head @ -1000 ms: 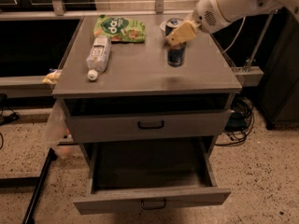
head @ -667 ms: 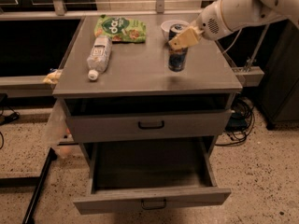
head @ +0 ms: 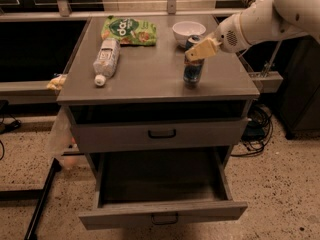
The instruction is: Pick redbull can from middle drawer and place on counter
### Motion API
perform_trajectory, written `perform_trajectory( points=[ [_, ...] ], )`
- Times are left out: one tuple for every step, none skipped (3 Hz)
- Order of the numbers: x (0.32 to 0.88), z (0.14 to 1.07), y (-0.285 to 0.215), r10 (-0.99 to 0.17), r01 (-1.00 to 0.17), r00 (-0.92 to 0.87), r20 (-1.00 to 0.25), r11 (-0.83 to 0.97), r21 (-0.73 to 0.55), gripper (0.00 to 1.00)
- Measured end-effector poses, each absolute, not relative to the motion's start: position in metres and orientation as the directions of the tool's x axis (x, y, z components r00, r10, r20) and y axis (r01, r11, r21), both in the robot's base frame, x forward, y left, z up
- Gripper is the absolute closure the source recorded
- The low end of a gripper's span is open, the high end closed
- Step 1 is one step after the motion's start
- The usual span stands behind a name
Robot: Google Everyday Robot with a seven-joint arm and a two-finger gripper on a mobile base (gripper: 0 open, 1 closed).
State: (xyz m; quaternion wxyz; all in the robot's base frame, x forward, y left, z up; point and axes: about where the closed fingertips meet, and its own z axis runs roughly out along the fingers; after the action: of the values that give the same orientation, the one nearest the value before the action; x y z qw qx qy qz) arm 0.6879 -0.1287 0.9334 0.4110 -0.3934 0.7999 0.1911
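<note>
The redbull can (head: 193,70), dark blue and silver, stands upright on the counter (head: 150,74) near its right front. My gripper (head: 200,49) comes in from the upper right on a white arm. It sits around the can's upper part, with a tan finger (head: 204,48) across the front of the can, shut on it. The middle drawer (head: 162,214) is pulled wide open below. Its inside is dark and nothing shows in it.
A clear plastic bottle (head: 106,59) lies on the counter's left. A green snack bag (head: 129,30) and a white bowl (head: 189,31) sit at the back. The upper drawer (head: 161,133) is closed. Cables lie on the floor at right (head: 255,129).
The gripper and the can have moved down and a little toward the counter's front right. The can now rests on the counter.
</note>
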Motion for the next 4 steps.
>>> perform_trajectory(
  points=[
    [0.6884, 0.9231, -0.1320, -0.493, -0.794, -0.345, -0.799, 0.607, -0.033, 1.00],
    [0.6877, 0.9144, -0.1340, -0.507, -0.801, -0.334, -0.795, 0.597, -0.044, 1.00],
    [0.6877, 0.9144, -0.1339, -0.507, -0.801, -0.334, -0.795, 0.597, -0.044, 0.81],
    [0.6877, 0.9144, -0.1339, -0.507, -0.801, -0.334, -0.795, 0.597, -0.044, 0.58]
  ],
)
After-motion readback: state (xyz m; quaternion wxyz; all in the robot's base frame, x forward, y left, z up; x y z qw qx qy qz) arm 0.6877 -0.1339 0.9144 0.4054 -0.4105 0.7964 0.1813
